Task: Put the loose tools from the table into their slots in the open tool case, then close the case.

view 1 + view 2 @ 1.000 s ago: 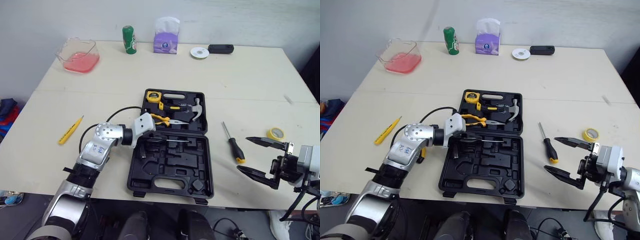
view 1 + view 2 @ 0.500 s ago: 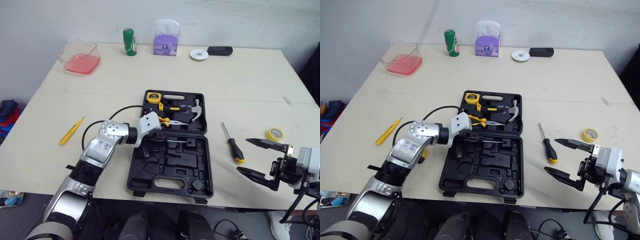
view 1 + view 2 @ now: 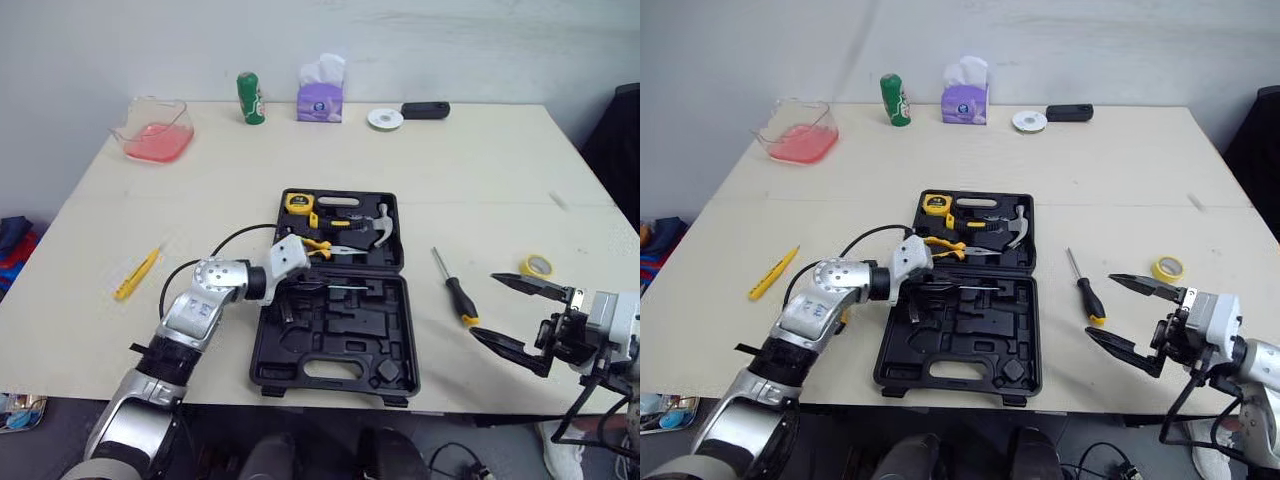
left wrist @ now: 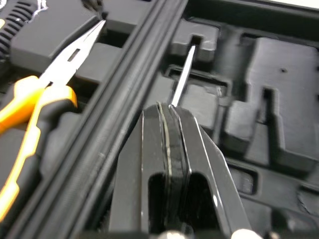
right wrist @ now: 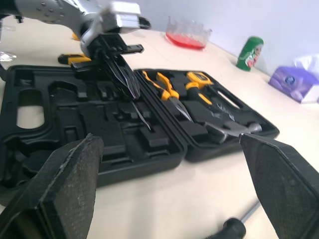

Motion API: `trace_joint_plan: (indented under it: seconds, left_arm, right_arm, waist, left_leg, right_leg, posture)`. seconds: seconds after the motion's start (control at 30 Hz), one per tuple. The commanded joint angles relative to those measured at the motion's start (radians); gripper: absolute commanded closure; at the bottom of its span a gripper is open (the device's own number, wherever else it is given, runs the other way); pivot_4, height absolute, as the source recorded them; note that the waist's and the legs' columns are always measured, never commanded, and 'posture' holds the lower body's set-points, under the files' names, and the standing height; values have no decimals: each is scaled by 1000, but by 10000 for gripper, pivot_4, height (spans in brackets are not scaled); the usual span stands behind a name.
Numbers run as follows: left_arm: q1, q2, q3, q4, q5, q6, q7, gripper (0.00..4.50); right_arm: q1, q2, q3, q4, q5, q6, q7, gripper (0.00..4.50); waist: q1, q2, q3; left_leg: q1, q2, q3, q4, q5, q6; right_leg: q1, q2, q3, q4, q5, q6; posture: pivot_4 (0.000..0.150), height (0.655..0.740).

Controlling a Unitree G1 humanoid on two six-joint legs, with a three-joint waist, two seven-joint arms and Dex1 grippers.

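While the black tool case (image 3: pixel 340 345) lies open in the middle of the table (image 3: pixel 480 180), its far half carries a tape measure (image 3: pixel 298 202), orange-handled pliers (image 3: pixel 325 247) and a hammer (image 3: pixel 375 230). Over the near half with its moulded slots, the left hand (image 4: pixel 169 112) is pressed together on a thin metal shaft (image 4: pixel 183 74), which runs along the hinge ridge, just beside the pliers. Right of the case a screwdriver (image 3: pixel 455 293) with a black and yellow handle lies loose, and a yellow tape roll (image 3: pixel 535 266) lies near it. The right hand (image 3: pixel 483 305) hangs spread near the table's front right edge. A yellow pen-like tool (image 3: pixel 137 274) lies well left of the case.
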Motion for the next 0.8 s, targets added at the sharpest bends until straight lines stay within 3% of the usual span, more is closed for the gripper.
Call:
trace_joint_plan:
  seconds: [0.03, 0.17, 0.33, 0.43, 0.67, 0.7, 0.8]
  left_arm:
    - [-10, 19, 111, -92, -118, -10, -42, 44530]
    - [6, 75, 209, -159, -201, -33, -85, 44530]
    - [124, 239, 366, -195, -236, 29, -75, 44530]
    - [172, 291, 405, -175, -205, 11, -49, 45000]
    - [175, 285, 338, -152, -127, 68, 54, 45000]
    - [172, 282, 316, -150, -112, 80, 61, 45000]
    - [157, 272, 282, -138, -95, 112, 81, 45000]
  right_arm:
    - [-30, -44, -1, -7, -61, 111, -140, 0]
    - [-51, -55, 19, -11, -68, 143, -154, 0]
    - [-100, -69, 85, -18, -79, 235, -171, 0]
    - [-129, -88, 132, 7, -110, 235, -138, 7018]
    - [-293, -72, 301, 98, -262, 264, -190, 41915]
    - [-321, -71, 326, 107, -282, 272, -196, 44797]
    - [-376, -65, 373, 125, -317, 280, -203, 44797]
  waist:
    - [-2, -1, 1]
    - [-4, -3, 5]
    - [-13, -3, 8]
    - [-7, -4, 12]
    - [-3, -5, 14]
    - [-5, -4, 15]
    - [-5, -4, 15]
  left_leg:
    - [-7, -1, 0, 2, 1, 1]
    - [-14, -1, 0, 3, 2, 1]
    - [-12, -1, 2, 3, 3, 1]
    - [-12, -1, 1, 3, 3, 1]
    - [-14, -2, 0, 2, 2, 1]
    - [-14, -2, 0, 2, 2, 1]
    - [-16, -2, 0, 2, 2, 1]
  right_leg:
    - [-7, -1, 0, 2, 0, 0]
    - [-13, 0, -2, 8, 0, 0]
    - [-12, 1, -1, 8, 0, 0]
    - [-12, 1, -1, 8, 0, 0]
    - [-13, -1, -2, 6, 1, 1]
    - [-13, -1, -2, 6, 1, 1]
    - [-14, 1, -3, 5, 1, 1]
  posture:
    - [1500, 7400]
    - [1500, 7400]
    - [1500, 7400]
    - [1500, 7400]
    - [1500, 7400]
    - [1500, 7400]
    - [1500, 7400]
